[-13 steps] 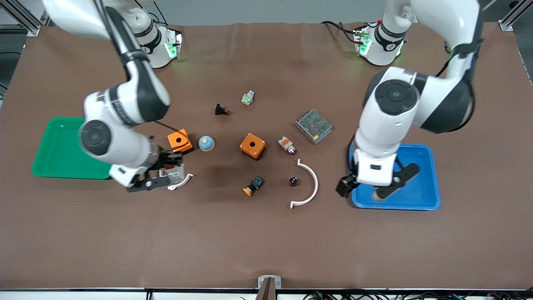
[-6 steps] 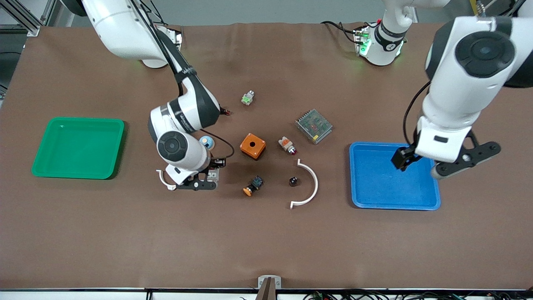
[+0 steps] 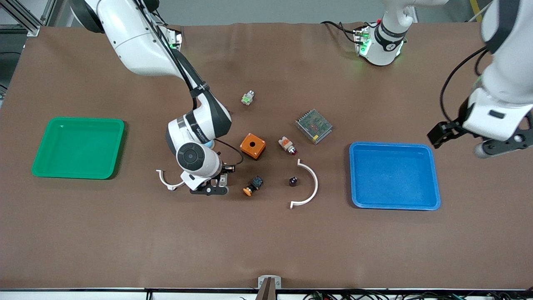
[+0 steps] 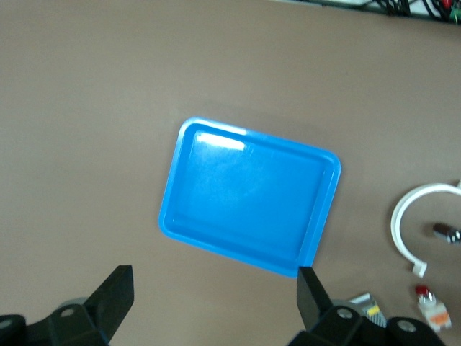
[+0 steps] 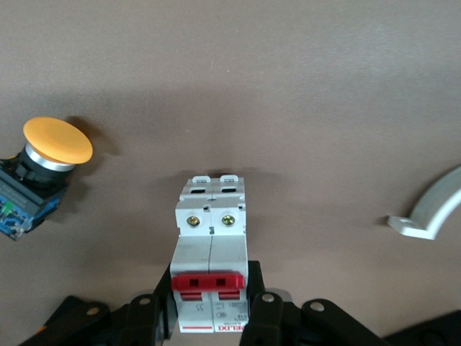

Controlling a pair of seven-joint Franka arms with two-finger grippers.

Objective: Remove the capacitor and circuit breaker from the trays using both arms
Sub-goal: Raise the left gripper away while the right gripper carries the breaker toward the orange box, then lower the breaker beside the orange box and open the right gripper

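My right gripper (image 3: 220, 182) is shut on the breaker (image 5: 210, 267), a light-grey block with a red switch lever, and holds it just above the table beside the orange-capped button (image 3: 253, 185). The fingers (image 5: 266, 306) press on its two sides. The capacitor (image 3: 293, 181), a tiny black cylinder, stands on the table inside the curve of the large white arc (image 3: 310, 185). My left gripper (image 3: 460, 142) is open and empty, high over the table beside the blue tray (image 3: 393, 175), toward the left arm's end. In the left wrist view, my left gripper (image 4: 214, 299) looks down on the tray (image 4: 248, 194).
A green tray (image 3: 79, 148) lies at the right arm's end. A small white arc (image 3: 168, 181) lies beside my right gripper. An orange box (image 3: 252, 146), a white-and-orange part (image 3: 287, 145), a mesh-topped unit (image 3: 314, 126) and a small green-and-white part (image 3: 247, 98) lie mid-table.
My right gripper has carried the breaker from beside the small white arc toward the orange-capped button. My left gripper has moved off the blue tray toward the left arm's end of the table.
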